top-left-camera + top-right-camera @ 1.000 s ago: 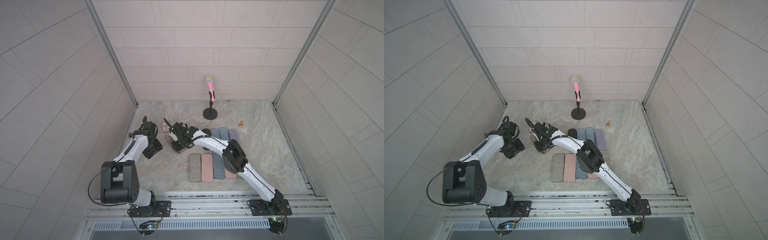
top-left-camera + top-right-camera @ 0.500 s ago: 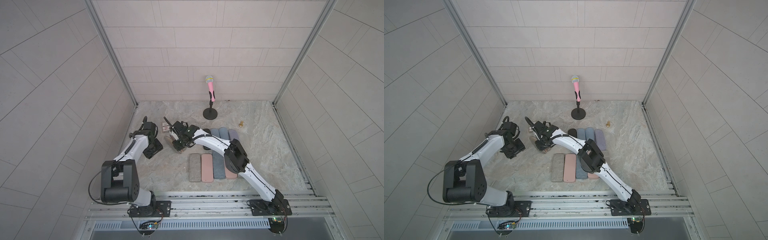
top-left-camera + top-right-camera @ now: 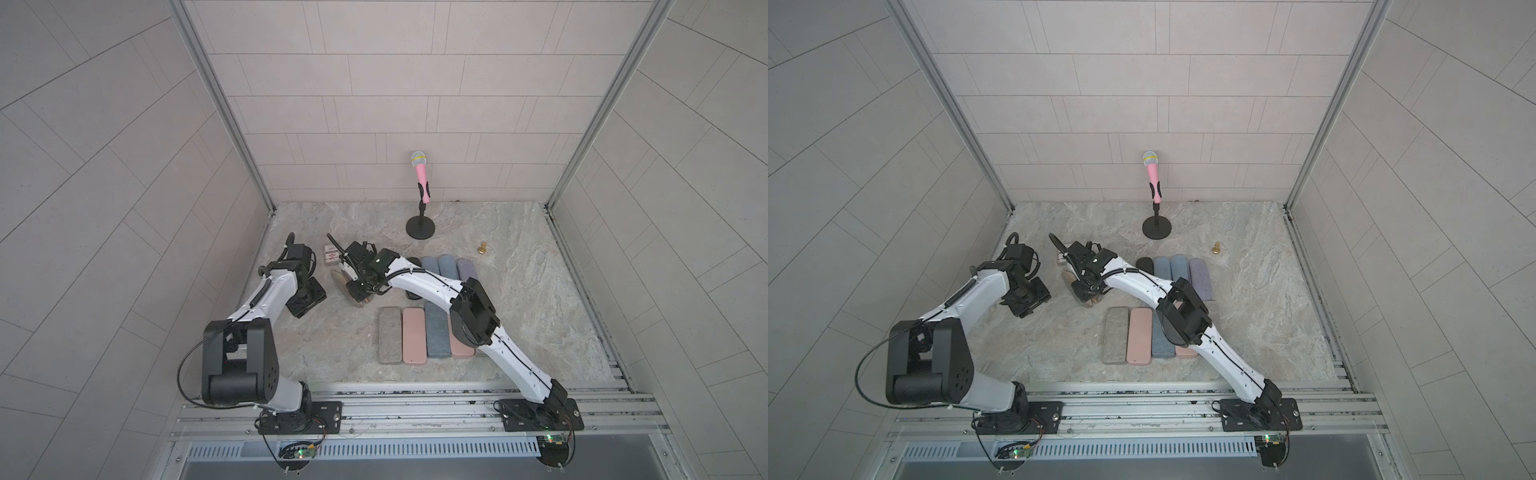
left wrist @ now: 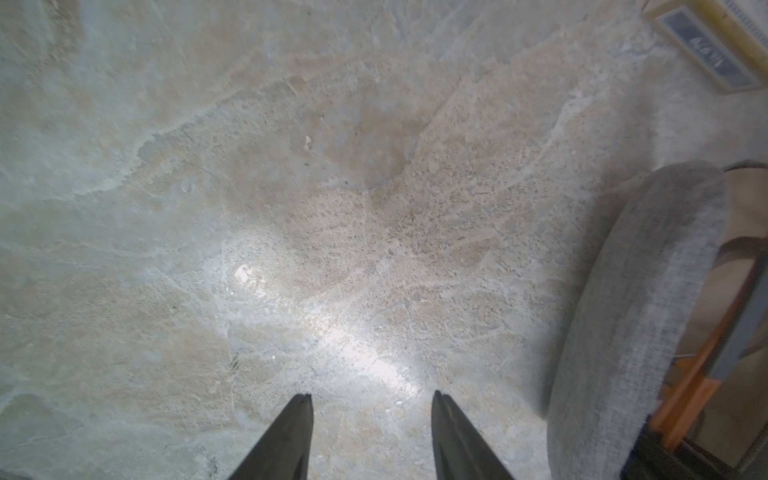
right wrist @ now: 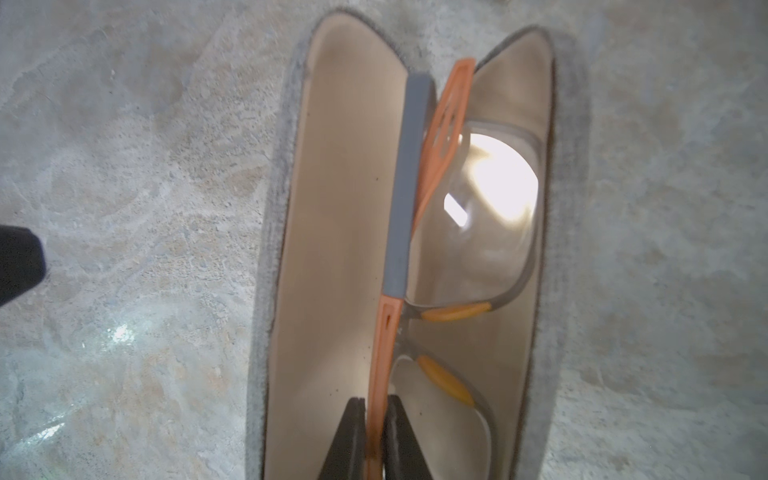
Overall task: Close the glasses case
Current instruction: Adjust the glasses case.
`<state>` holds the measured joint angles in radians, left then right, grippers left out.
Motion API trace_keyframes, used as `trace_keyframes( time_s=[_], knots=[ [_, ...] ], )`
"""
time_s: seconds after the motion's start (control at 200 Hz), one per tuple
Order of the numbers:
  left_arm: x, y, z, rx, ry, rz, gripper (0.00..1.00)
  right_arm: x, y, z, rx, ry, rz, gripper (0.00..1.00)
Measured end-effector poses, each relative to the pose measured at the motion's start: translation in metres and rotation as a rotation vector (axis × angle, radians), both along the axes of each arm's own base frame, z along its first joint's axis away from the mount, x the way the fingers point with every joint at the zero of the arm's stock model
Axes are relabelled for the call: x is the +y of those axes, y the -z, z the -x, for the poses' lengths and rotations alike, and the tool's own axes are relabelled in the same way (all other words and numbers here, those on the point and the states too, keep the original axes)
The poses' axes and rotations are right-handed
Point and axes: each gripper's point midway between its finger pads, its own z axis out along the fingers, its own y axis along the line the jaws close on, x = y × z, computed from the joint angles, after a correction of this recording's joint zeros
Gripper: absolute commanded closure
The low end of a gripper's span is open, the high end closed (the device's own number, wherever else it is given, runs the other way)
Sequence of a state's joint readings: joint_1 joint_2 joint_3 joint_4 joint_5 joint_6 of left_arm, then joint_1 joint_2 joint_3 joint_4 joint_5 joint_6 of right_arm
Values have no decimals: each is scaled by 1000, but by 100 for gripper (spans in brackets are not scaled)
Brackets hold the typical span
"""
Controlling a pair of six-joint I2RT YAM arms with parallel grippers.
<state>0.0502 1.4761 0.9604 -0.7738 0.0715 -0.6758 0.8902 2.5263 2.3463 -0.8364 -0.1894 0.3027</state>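
Status | right gripper (image 5: 374, 399) clamped on glasses (image 5: 469, 232) temple | left gripper (image 4: 371, 395) parted, empty

Your right wrist camera hangs just above the open glasses case (image 5: 332, 249) and looks straight down into it. Your left wrist camera sits close beside that case, facing the marble floor (image 4: 332, 187). Both top views look steeply down on the case from far above and share the whole scene.

Grey glasses case (image 5: 561, 249) with beige lining; glasses (image 5: 446, 124) with orange-and-grey arms; bench (image 5: 124, 166) mottled grey-beige; pink microphone (image 3: 422, 176).
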Motion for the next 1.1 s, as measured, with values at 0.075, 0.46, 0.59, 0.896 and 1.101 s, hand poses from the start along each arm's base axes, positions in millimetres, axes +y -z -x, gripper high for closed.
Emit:
trace_keyframes(
  time_s=[0.075,0.46,0.59,0.896,1.101],
  knots=[
    [0,0,0,0,0,0,48,-1,0,-1,-8,2,8,86],
    [0,1,1,2,3,0,47,-4,0,-6,-29,11,22,67],
    [0,1,1,3,3,0,48,-4,-1,-6,-30,11,20,66],
    [-2,3,0,8,5,10,48,-3,-19,-6,-46,15,-4,61],
    [-6,4,0,10,16,19,57,-7,-74,-8,-105,24,-71,73]
  ],
)
